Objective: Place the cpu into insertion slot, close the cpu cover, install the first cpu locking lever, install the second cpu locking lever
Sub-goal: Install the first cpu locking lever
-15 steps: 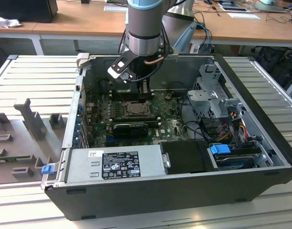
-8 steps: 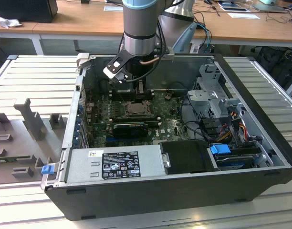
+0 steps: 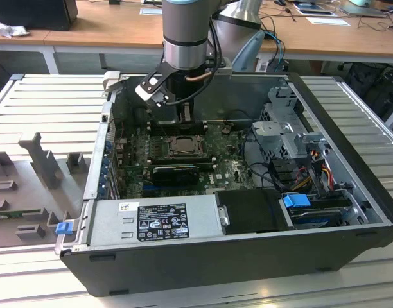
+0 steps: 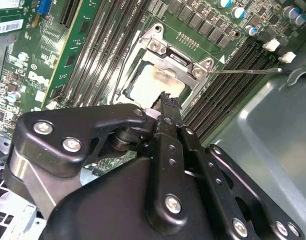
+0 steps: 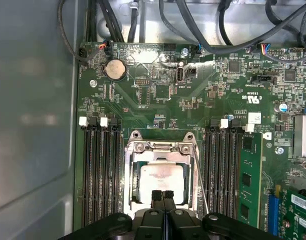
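Where the open black computer case [image 3: 203, 256] rests on the ribbed grey worktop [image 3: 49, 102], centre frame in the exterior view, the black pincer [image 5: 163, 195] hangs over the green motherboard [image 5: 158, 100], its fingers pressed together. Small square pale silvery cpu [image 5: 160, 179]: seated in the black-rimmed insertion slot [image 5: 135, 185]. Thin silvery cpu cover [image 5: 160, 147]: lying flat over it. Thin wire lever [image 5: 200, 185]: angled beside the slot.
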You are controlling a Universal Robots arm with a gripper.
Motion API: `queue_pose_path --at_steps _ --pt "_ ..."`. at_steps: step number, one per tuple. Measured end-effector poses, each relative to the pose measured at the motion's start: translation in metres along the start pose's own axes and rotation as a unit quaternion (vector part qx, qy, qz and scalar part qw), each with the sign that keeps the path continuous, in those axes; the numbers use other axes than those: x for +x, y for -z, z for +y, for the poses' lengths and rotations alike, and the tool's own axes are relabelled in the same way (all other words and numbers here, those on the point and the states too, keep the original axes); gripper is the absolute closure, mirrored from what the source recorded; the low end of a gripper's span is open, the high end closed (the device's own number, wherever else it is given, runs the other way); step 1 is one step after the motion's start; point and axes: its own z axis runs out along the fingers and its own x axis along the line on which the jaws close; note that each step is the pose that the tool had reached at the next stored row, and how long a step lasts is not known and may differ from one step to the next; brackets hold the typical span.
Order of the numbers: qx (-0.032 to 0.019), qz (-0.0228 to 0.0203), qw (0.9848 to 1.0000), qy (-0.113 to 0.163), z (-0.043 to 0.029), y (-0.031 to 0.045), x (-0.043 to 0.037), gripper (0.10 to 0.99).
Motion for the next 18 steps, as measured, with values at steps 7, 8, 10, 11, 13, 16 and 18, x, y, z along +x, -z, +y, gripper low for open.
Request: queue_pose_path --at_steps 7,8,10,11,13,16,18 --pt "0.0001 0.0000 1.0000 0.000 0.0003 0.0107 0.0002 0.980" --pt "0.0000 0.0000 1.0000 0.000 0.0004 0.0122 0.0002 0.980" --pt "0.0000 0.0000 1.0000 0.000 0.0004 0.0151 0.0003 0.980" --pt "0.0000 0.0000 1.0000 0.000 0.0006 0.0216 0.0005 0.980" --pt "0.0000 0.0000 1.0000 0.000 0.0009 0.0302 0.0006 0.980" --pt "0.0000 0.0000 1.0000 0.000 0.0011 0.0369 0.0008 0.980" --pt "0.0002 0.0004 1.0000 0.010 0.0011 0.0378 0.0008 0.980"
